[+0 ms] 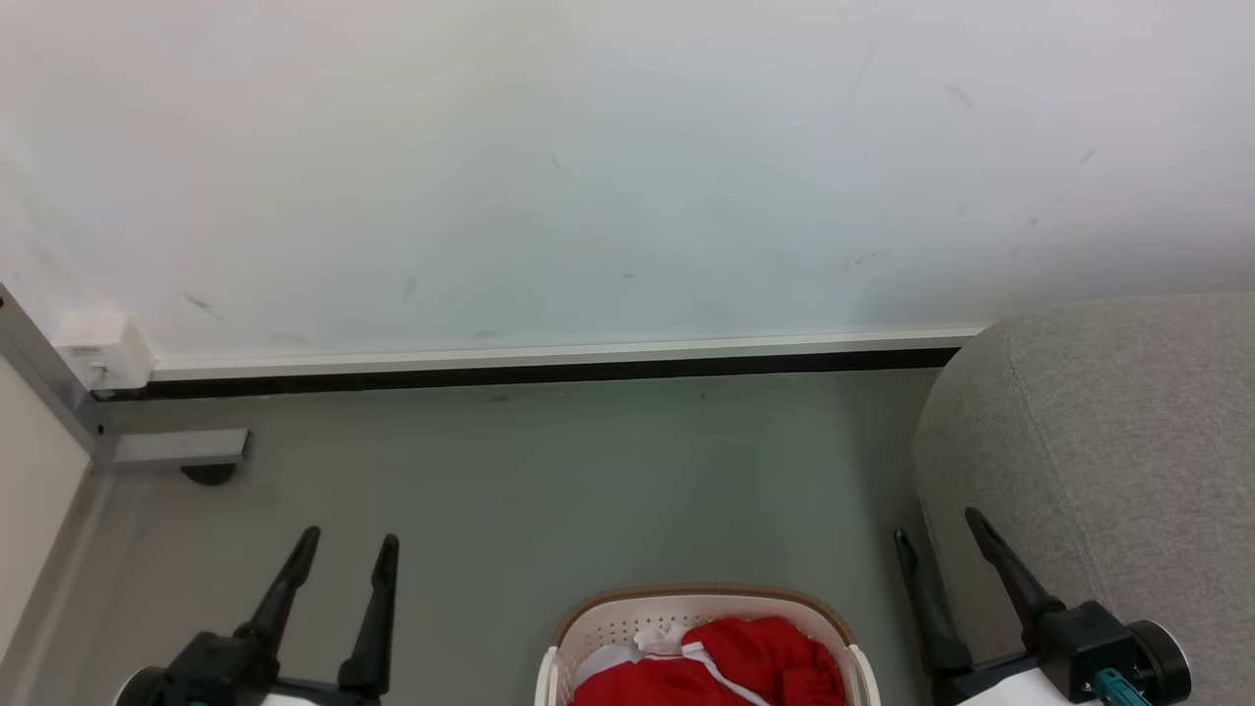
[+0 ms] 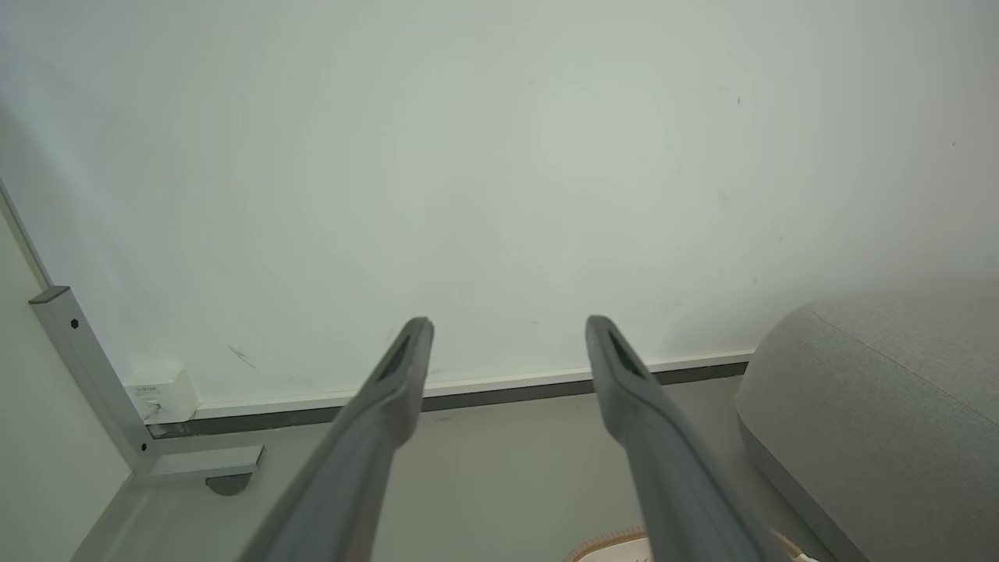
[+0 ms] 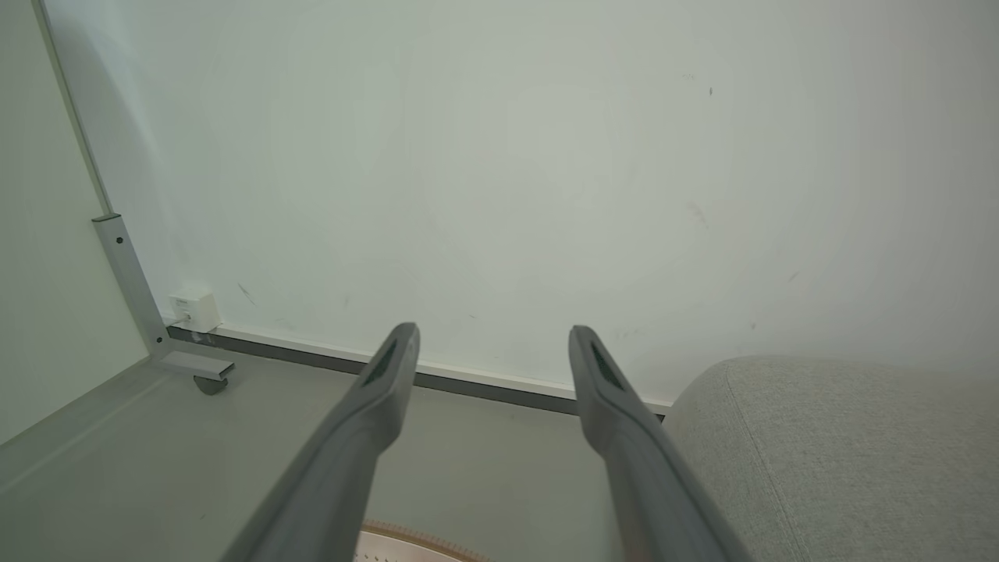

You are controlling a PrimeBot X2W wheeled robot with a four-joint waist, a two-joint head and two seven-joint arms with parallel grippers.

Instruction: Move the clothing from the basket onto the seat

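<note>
We see one basket between our left gripper and right gripper, red clothing heaped inside; both claws spread apart, empty.

A pale wall with faint scuffs ran across the back, edged below by a white skirting strip over a dark band. The floor was plain grey-green. In the left corner a small white box sat against the wall, beside a grey metal post whose flat foot stood on a dark caster.
</note>
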